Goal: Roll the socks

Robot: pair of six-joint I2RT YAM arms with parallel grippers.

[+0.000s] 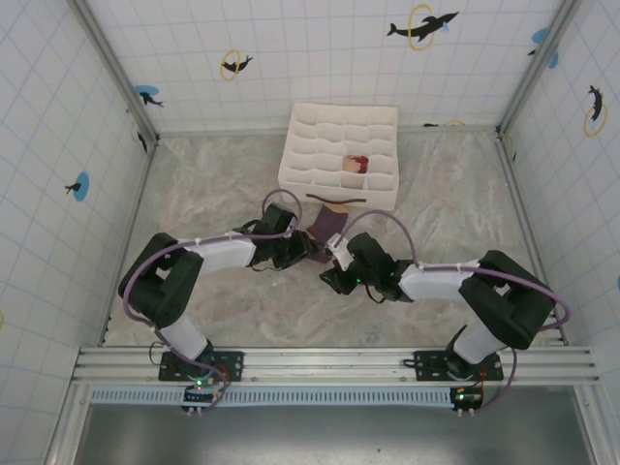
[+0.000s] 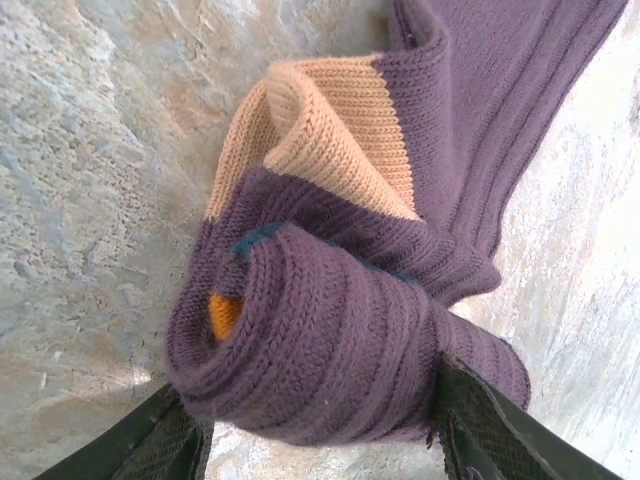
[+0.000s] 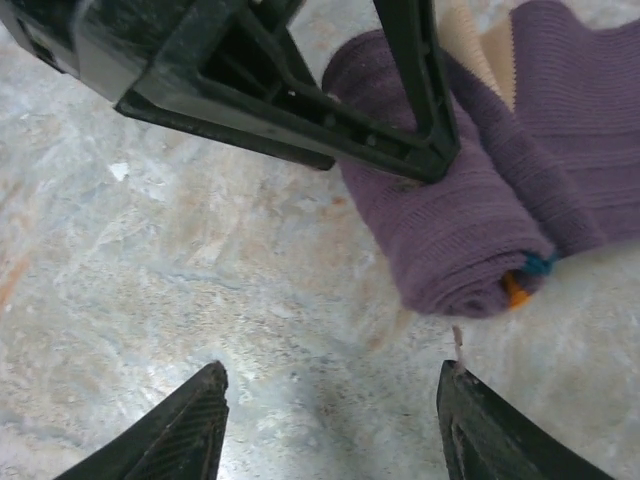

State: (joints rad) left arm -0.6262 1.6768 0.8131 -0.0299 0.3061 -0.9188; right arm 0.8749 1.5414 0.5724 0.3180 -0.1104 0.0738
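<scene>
Socks stand half done: the beige sock (image 1: 356,164) looks already rolled and tucked into a compartment of the box (image 1: 291,145), while the purple sock (image 2: 340,350) lies on the tabletop (image 3: 150,260) just in front of the box, between my two claws. Its cuff end is wound into a tight roll, but the foot runs out flat beyond it. My left claw (image 2: 315,420) pinches that roll from both sides. My right claw (image 3: 332,400) hangs spread over bare tabletop beside it, holding nothing. Left to do, I judge: wind up the foot, then probably box it.
</scene>
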